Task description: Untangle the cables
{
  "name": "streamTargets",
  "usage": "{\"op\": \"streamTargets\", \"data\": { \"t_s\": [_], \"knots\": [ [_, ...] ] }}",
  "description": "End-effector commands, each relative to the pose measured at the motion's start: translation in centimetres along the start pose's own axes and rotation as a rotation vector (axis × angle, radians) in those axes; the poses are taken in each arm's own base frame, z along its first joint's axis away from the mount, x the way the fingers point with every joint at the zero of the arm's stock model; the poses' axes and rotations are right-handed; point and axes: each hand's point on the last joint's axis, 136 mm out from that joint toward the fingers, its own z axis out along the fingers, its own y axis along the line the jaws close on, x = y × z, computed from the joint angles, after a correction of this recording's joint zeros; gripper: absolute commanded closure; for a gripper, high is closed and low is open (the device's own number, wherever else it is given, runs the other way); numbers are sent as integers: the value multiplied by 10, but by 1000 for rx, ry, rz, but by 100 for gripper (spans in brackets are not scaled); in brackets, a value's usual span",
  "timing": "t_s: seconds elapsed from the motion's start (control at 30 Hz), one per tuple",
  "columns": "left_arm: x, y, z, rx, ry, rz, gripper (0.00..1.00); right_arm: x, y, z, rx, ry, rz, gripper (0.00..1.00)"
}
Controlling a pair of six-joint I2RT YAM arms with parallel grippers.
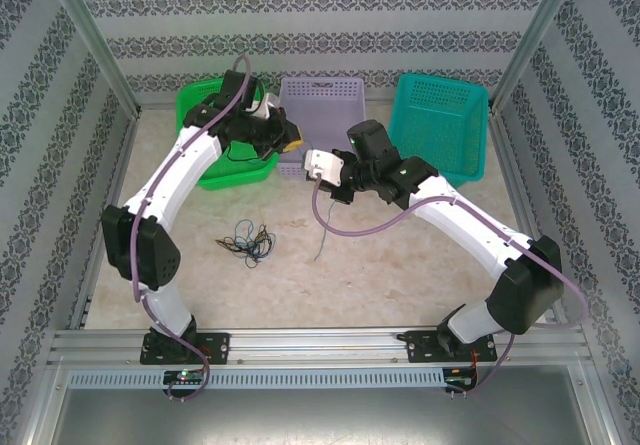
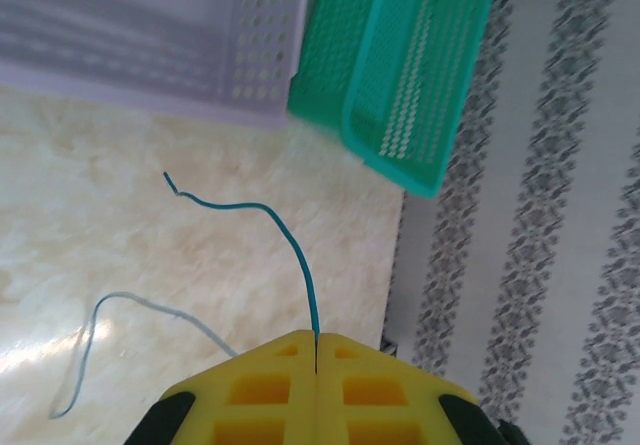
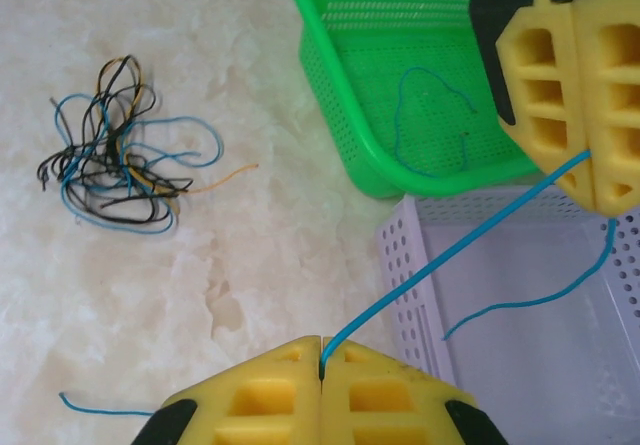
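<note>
Both jaws are pinched tight on one blue wire: the right gripper grips one part and the left gripper another. The wire runs straight between them over a corner of the purple basket, its loose end hanging past the left. The other cables lie tangled on the table, well apart, and one blue strand lies in the green basket

Along your table's far edge stand 3 in a row: left basket, middle basket, right basket. The tangle of cables lies before the left basket, with 1 loose cable inside that basket. A taut cable runs between left gripper and right gripper, over the middle basket's near edge.
</note>
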Motion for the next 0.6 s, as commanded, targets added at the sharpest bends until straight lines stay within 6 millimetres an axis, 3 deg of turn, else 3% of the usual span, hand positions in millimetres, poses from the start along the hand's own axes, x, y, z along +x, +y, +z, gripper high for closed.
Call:
{"op": "streamTargets", "data": {
  "t_s": [0.0,0.17,0.33,0.4,0.57],
  "knots": [
    [-64,-47,-51,181,-375,49,100,-9,18,3,-86,-42,180,100],
    [-87,-70,-115,381,-750,87,100,-33,17,11,-154,-148,410,95],
    [-89,-87,-138,519,-791,128,100,-47,3,17,-159,-176,591,65],
    [-87,-93,-144,550,-788,155,100,-52,-12,10,-105,-209,630,57],
    [-93,-109,-178,603,-841,226,100,-63,-50,-29,10,-335,726,51]
  ]
}}
